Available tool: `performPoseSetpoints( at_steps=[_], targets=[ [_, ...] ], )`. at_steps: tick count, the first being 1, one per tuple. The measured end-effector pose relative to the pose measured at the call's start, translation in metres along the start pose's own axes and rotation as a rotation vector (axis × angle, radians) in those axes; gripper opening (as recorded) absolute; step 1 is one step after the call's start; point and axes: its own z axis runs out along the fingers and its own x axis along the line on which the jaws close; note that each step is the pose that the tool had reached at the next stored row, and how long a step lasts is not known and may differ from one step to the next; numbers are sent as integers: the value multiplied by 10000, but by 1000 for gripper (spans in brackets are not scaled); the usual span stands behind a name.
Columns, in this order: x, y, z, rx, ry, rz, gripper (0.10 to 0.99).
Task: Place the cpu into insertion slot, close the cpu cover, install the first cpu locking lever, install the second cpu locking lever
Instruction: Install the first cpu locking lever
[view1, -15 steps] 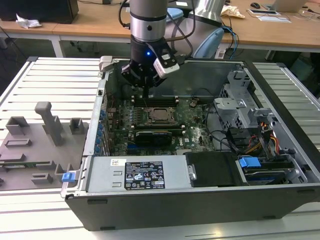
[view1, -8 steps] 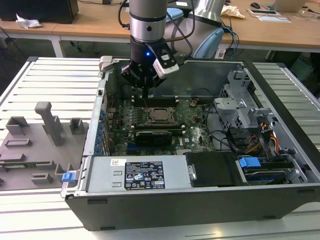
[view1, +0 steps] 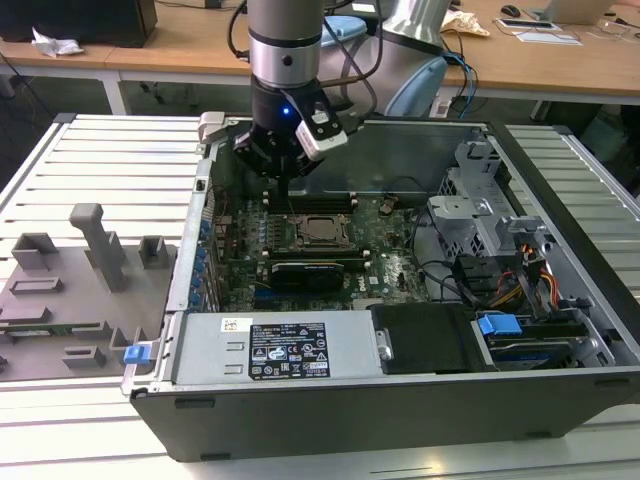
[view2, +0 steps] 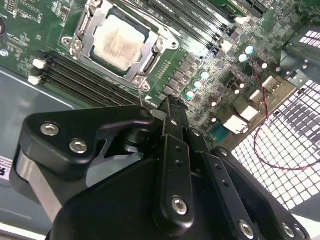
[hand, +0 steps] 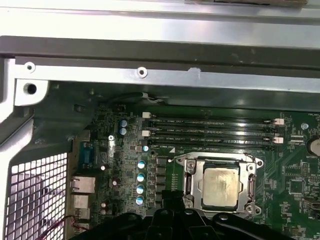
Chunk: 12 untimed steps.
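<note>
The end effector (view2: 169, 106), fingers clenched on nothing visible, hangs just beside the socket's far left corner, where a thin locking lever (view2: 140, 98) stands up. The cpu (view2: 119, 40) lies seated in the socket near the motherboard's (view2: 27, 30) middle, with the cpu cover (view2: 151, 61) flat around it. Seating that lever, I judge, needs a steady press and a sideways tuck under its hook. Memory modules (view2: 75, 75) crowd the socket, and farther off a red wire (view2: 260, 145) loops by the case's rear grille (view2: 295, 125).

In the exterior view, a pale slatted table (view1: 110, 160) lies underneath. Wooden desks (view1: 170, 52) run across twelve o'clock, with crumpled paper (view1: 55, 43) at eleven and a mouse (view1: 511, 11) at one.
</note>
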Motion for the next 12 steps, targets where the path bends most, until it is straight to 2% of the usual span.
performPoseSetpoints(
  at_steps=[2, 8, 12],
  targets=[
    [42, 6, 24, -16, 0, -79, 106],
    [55, 99, 73, -50, 1, -127, 106],
    [97, 228, 121, -50, 5, -212, 106]
  ],
)
